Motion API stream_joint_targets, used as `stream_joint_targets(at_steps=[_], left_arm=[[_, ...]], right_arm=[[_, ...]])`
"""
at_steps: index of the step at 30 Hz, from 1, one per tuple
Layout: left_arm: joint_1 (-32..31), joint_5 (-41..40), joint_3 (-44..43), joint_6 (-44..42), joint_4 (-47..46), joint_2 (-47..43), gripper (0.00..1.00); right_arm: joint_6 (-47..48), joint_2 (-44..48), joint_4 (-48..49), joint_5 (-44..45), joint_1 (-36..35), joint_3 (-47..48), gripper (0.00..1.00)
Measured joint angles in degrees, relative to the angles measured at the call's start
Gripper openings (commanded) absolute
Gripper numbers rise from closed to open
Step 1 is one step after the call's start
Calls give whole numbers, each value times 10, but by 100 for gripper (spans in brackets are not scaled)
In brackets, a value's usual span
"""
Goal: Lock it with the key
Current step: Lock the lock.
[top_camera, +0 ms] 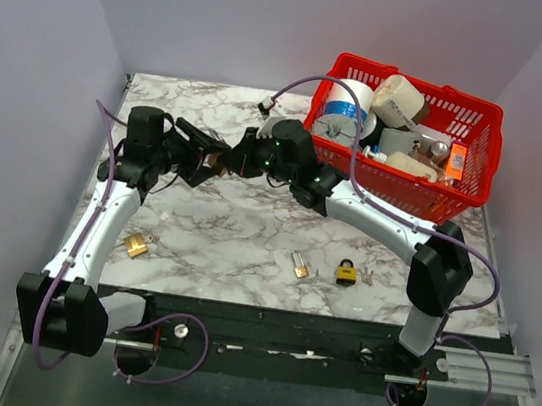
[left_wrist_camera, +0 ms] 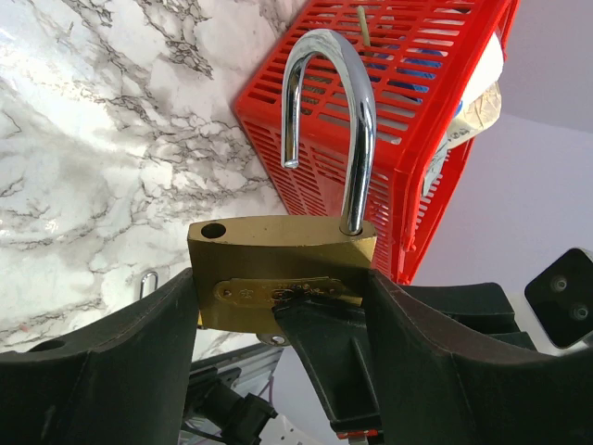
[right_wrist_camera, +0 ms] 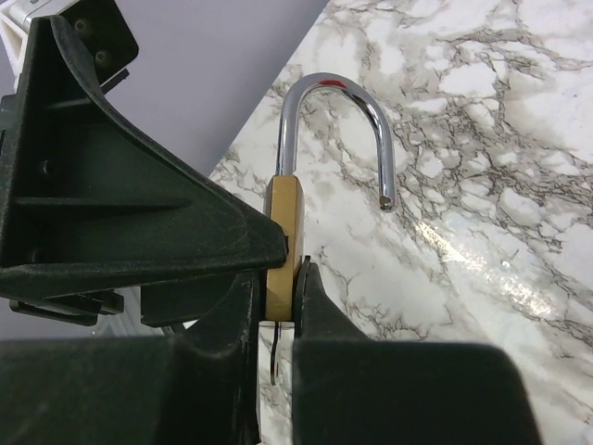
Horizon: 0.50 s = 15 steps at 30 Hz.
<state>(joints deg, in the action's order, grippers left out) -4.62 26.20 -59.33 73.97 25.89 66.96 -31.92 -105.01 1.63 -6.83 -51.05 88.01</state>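
Gripping brass padlock (left_wrist_camera: 278,250), engraving (left_wrist_camera: 250,293) illegible

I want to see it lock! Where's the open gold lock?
Top view: the gold lock is held above the marble table, left of centre, between the left end effector and the right end effector, left of the red basket.

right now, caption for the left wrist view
Left hand grips a brass padlock, shackle open, red basket behind.

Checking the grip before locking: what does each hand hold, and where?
Both hold the brass padlock: left hand across the body's two ends, right hand pinching its flat faces low down.
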Motion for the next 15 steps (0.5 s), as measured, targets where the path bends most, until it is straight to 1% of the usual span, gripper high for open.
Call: stream_joint_targets(at_steps=[1, 2, 6, 9, 12, 15], left_arm=[[0, 0, 0, 0, 0, 0, 83], [0, 0, 0, -1, 0, 0, 98], [0, 2, -5, -16, -2, -1, 99], [11, 9, -15, -56, 5, -9, 99], [41, 26, -24, -100, 2, -20, 99], [77, 63, -27, -158, -15, -37, 99]], right_arm=[[0, 0, 0, 0, 0, 0, 1], [1, 1, 0, 1, 0, 0, 1], [16, 9, -15, 1, 0, -4, 0], [31, 30, -22, -5, 3, -21, 1], [51, 72, -50, -28, 8, -47, 1], [83, 133, -71, -62, 17, -86, 0]])
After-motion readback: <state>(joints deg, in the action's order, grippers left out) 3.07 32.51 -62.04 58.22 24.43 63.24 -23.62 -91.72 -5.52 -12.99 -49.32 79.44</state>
